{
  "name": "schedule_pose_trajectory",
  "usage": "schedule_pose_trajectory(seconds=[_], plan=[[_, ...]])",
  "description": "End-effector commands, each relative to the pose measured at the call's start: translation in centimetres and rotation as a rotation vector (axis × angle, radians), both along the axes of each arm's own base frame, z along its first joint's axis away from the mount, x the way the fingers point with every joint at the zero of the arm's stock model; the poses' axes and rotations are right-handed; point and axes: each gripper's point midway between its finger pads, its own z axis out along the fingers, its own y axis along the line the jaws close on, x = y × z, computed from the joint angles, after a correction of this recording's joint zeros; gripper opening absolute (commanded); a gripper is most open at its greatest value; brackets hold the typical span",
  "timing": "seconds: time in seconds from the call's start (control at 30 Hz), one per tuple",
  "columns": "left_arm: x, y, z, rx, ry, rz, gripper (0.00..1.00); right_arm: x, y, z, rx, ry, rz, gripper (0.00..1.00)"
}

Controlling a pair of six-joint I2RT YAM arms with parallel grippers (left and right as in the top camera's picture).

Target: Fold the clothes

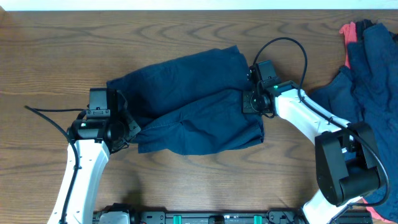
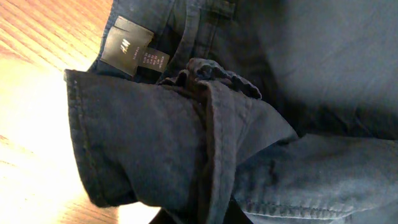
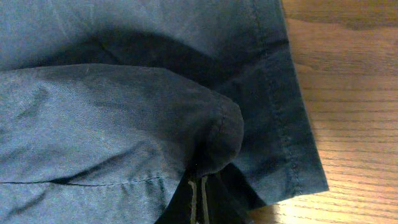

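On the wooden surface (image 1: 186, 186), soft navy-blue cloth shorts (image 1: 186, 99) lie partly folded, left fingers (image 1: 129, 132) clenched on the waistband, right fingers (image 1: 251, 103) pinching a leg hem; the navy and coral-red garment heap (image 1: 367, 56) awaits folding.

Two arms (image 1: 81, 171), one shorts (image 1: 186, 109), one heap (image 1: 373, 68)

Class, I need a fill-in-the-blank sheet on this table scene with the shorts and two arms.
The shorts lie on a ___ table.
The left hand and the right hand each pinch one end: ___ hands in all.
The label shows in the ___ wrist view.
The pile of other clothes lies on the robot's ___ side.
Missing words: wooden, two, left, right.
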Motion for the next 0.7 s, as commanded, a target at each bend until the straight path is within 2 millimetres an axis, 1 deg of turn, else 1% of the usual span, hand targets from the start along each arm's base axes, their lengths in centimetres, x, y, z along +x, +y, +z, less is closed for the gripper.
schedule_pose_trajectory(seconds=[0.0, 0.1, 0.2, 0.3, 0.37, 0.43, 0.5, 0.57, 0.67], plan=[[0.2, 0.3, 0.4, 0.011, -0.01, 0.007, 0.06, 0.9, 0.1, 1.4, 0.02, -0.033, -0.008, 0.01], [0.1, 0.3, 0.7, 0.025, -0.022, -0.032, 0.06, 2.0, -0.2, 4.7, 0.033, -0.104, -0.02, 0.01], [-0.3, 0.3, 1.4, 0.035, -0.036, -0.058, 0.06, 3.1, -1.5, 8.9, 0.018, -0.196, -0.058, 0.01], [-0.9, 0.4, 2.1, 0.036, -0.052, -0.054, 0.06, 3.4, -2.7, 12.7, 0.017, -0.265, -0.091, 0.01], [-1.4, 0.6, 2.6, 0.034, -0.058, -0.039, 0.06, 3.3, -3.4, 14.6, 0.024, -0.3, -0.106, 0.01], [-2.1, 0.8, 3.0, 0.028, -0.058, -0.026, 0.06, 3.0, -3.8, 16.0, 0.031, -0.326, -0.115, 0.01], [-2.8, 1.1, 3.4, 0.024, -0.058, -0.009, 0.06, 2.6, -4.0, 16.9, 0.026, -0.343, -0.1, 0.01], [-3.3, 1.2, 3.7, 0.008, -0.063, 0.004, 0.06, 2.2, -4.2, 17.4, 0.017, -0.349, -0.086, 0.01], [-3.7, 0.9, 4.4, -0.039, -0.087, 0.012, 0.06, 1.8, -4.3, 17.4, 0.009, -0.344, -0.074, 0.01]])
